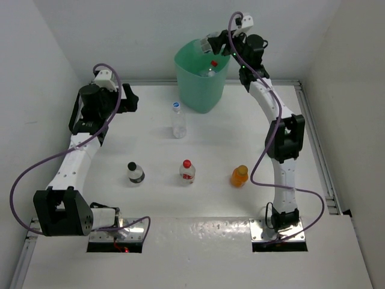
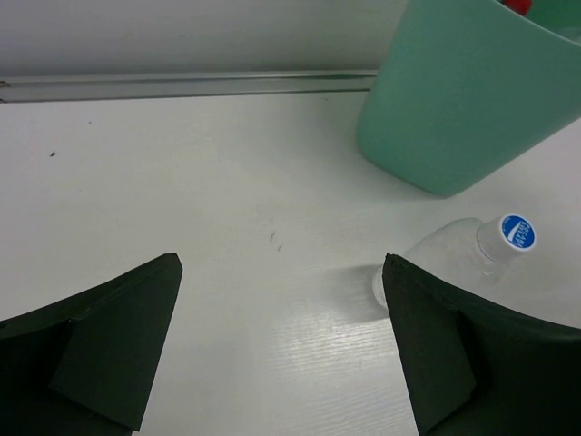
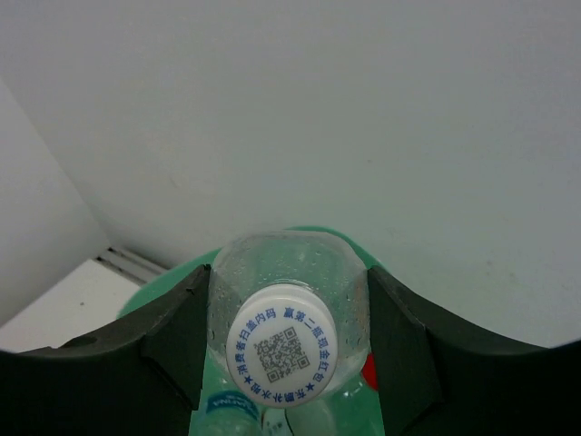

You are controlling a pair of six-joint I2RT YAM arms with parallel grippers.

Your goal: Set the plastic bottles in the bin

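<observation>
My right gripper (image 1: 213, 44) hangs over the mint-green bin (image 1: 201, 84), shut on a clear white-capped bottle (image 3: 283, 350) that points cap-first at the wrist camera, above the bin's rim (image 3: 316, 232). Inside the bin lie a red-capped bottle (image 1: 212, 64) and other bottles (image 3: 227, 411). A clear blue-capped bottle (image 1: 178, 120) stands in front of the bin. My left gripper (image 1: 129, 99) is open to its left, with that bottle (image 2: 477, 250) beside the right finger (image 2: 436, 354). Black-capped (image 1: 136, 173), red-capped (image 1: 187, 171) and orange (image 1: 239, 176) bottles stand in a row nearer the arms.
White walls close the table in at the back and on both sides, and a metal rail (image 2: 182, 84) runs along the back edge. The bin's side (image 2: 463, 91) rises well to the right of my left gripper (image 2: 281, 350).
</observation>
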